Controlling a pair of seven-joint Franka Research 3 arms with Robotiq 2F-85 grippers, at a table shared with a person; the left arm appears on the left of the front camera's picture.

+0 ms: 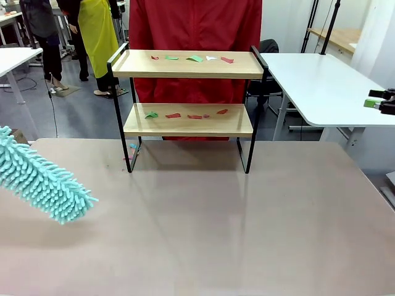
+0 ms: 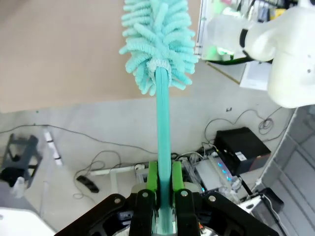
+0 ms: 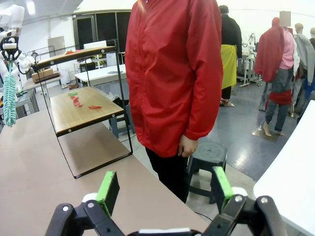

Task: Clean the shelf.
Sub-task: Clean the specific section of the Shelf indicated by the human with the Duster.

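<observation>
On the beige table [image 1: 216,234] stands the shelf [image 1: 188,126], coloured scraps [image 1: 195,58] littering it.

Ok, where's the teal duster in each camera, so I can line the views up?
Front view: duster at the left edge, over the brown table.
Left wrist view: duster in the centre, handle gripped by the shut left pincer, brown table upper left.
Right wrist view: duster at the far left, left of the shelf, brown table below.
Shared landmark: the brown table.

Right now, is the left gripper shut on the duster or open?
Shut on the duster: the left gripper clamps its green pads against the teal handle.
</observation>
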